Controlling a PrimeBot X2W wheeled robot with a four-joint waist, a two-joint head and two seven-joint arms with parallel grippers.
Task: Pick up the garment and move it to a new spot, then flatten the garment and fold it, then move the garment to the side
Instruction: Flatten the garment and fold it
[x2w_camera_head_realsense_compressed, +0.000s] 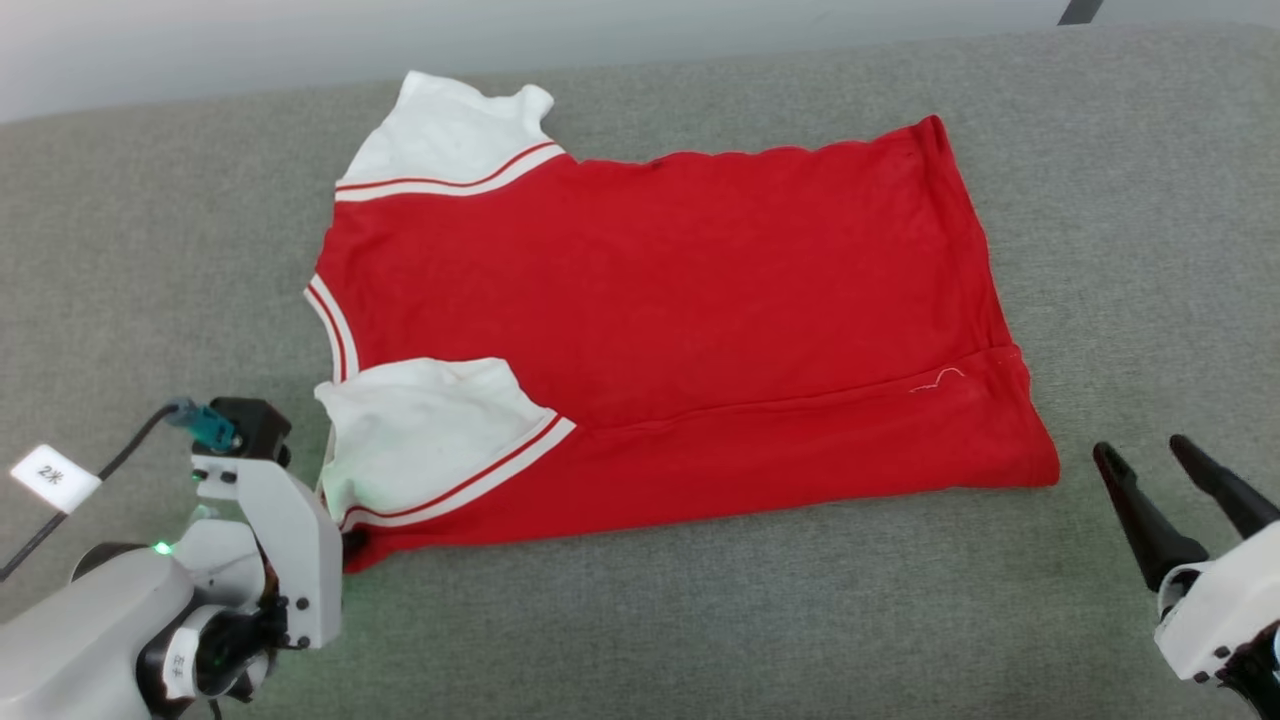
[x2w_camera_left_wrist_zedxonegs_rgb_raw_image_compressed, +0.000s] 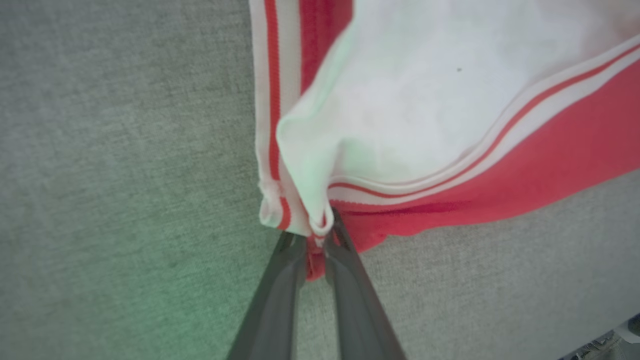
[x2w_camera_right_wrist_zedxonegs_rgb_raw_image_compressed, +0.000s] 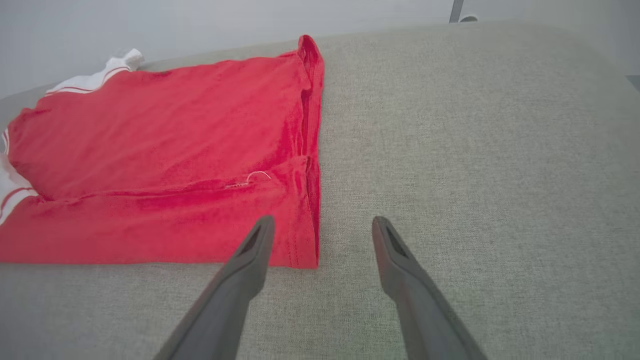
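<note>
garment (x2w_camera_head_realsense_compressed: 650, 300) nipped thinly at one corner by left pincer (x2w_camera_left_wrist_zedxonegs_rgb_raw_image_compressed: 314, 235), right pincer (x2w_camera_right_wrist_zedxonegs_rgb_raw_image_compressed: 323, 221) spread open; hold could be lost when pulled.

Red garment (x2w_camera_head_realsense_compressed: 660, 300) with white sleeves (x2w_camera_head_realsense_compressed: 420, 440), red-white striped trim (x2w_camera_head_realsense_compressed: 335, 325), on grey surface (x2w_camera_head_realsense_compressed: 700, 620).

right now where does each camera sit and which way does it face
Head view: on the robot's head, looking down at the red jersey T-shirt on the grey fabric surface; left arm lower left, open right gripper lower right.
Left wrist view: on the left wrist, looking along the left gripper, shut on the shirt's corner by the white sleeve.
Right wrist view: on the right wrist, looking along its spread fingers at the shirt's hem.
Shared: head and right wrist views both show that hem.
</note>
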